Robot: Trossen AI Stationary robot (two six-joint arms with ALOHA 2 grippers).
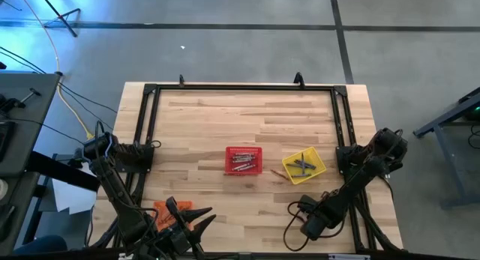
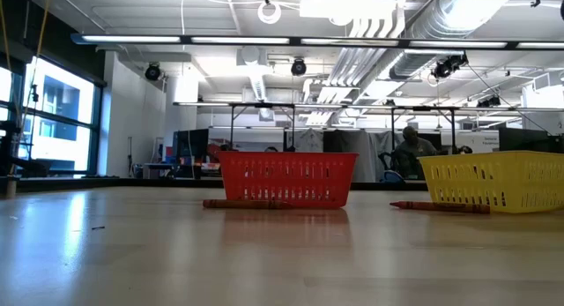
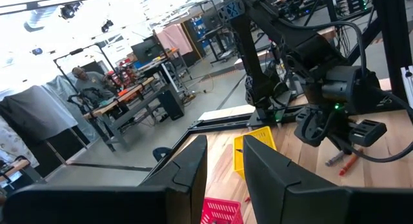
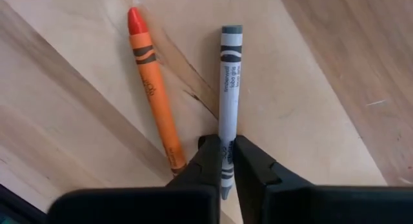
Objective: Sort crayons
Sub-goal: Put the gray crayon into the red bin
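High view: the right gripper [image 1: 310, 227] is low over the near right of the table [image 1: 225, 121], and the left gripper [image 1: 180, 219] waits at the near left edge beside an orange basket [image 1: 163, 209]. The red basket [image 1: 244, 160] sits mid-table with crayons in it; the yellow basket [image 1: 304, 165] stands to its right, holding bluish-grey ones.

Low view: no gripper shows. One loose crayon [image 2: 236, 203] lies against the red basket's [image 2: 287, 179] near side, another [image 2: 439, 206] by the yellow basket [image 2: 498, 179].

Left wrist view: the left fingers [image 3: 187, 169] stand apart with nothing between them. Farther off, the right gripper [image 3: 352, 137] hangs over the two crayons [image 3: 342, 161] on the wood.

Right wrist view: the right fingers [image 4: 210, 161] are pinched narrow on the lower end of the grey crayon [image 4: 229, 95], which lies flat. The orange crayon [image 4: 153, 88] lies just beside it, its butt almost against one finger.

Judgement: the grip is far off centre, so the grey crayon may droop or pivot. Lift straight up and slowly, clear the orange one without dragging it, then carry it low to the yellow basket, where the similar colours lie.
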